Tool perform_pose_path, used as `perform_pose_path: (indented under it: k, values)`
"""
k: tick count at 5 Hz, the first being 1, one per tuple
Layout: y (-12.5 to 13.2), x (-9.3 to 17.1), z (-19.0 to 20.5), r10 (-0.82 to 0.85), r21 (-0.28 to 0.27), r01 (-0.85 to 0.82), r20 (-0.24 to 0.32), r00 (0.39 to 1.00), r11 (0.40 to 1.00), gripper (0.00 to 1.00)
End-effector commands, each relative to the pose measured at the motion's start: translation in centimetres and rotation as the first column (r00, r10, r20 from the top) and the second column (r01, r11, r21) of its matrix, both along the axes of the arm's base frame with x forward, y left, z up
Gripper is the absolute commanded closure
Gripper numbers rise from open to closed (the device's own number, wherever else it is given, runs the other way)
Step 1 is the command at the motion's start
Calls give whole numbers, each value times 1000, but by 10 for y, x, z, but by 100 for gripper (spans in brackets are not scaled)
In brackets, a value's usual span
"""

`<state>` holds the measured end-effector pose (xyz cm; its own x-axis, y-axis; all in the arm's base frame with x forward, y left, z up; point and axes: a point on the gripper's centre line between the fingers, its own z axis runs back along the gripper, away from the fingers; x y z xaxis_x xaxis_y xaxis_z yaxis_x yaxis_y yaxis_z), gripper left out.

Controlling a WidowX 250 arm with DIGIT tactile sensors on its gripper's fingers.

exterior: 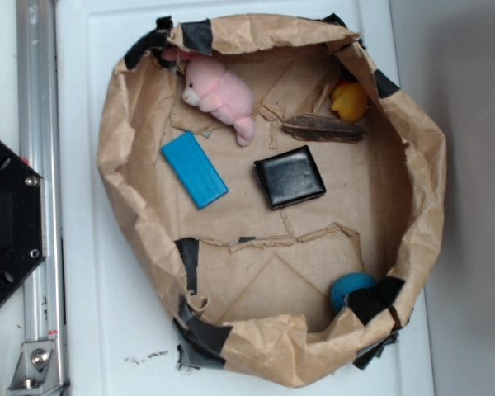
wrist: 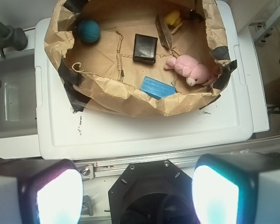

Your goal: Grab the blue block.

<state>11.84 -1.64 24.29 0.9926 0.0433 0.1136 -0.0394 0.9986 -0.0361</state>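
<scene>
Approach not begun: claw (wrist: pixel 137 196) wide, high, empty. Next: descend over block (wrist: pixel 157 87) inside paper wall (wrist: pixel 130 100), straddle width.

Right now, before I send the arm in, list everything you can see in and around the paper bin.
blue block: one, sky blue, lying flat inside the bin near the pink toy
pink plush toy: one, pink, against the bin wall
black square pad: one, glossy black, mid-floor
brown stick-like piece: one, brown, beside the yellow toy
yellow toy: one, yellow, by the wall
teal ball: one, teal, by a taped corner
paper bin: one, brown with black tape, on the white surface
gripper: one, fingers wide apart, outside the bin, holding nothing
</scene>
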Motion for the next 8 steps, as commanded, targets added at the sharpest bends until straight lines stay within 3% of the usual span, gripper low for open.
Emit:
perform_pose_path:
  k: [1, 2, 3, 4, 5, 8]
  values:
    - [0, 0, 0, 0, 0, 0, 0, 1000, 1000, 0]
    - [-2, 50, -33, -207, 93, 203, 40, 978, 975, 0]
    - [5, 99, -56, -292, 120, 289, 8, 956, 950, 0]
    - [15, 118, -79, -329, 62, 329, -10, 944, 942, 0]
    - [26, 110, -131, -372, 49, 379, -111, 921, 924, 0]
    - [38, 101, -200, -453, 39, 470, -210, 867, 882, 0]
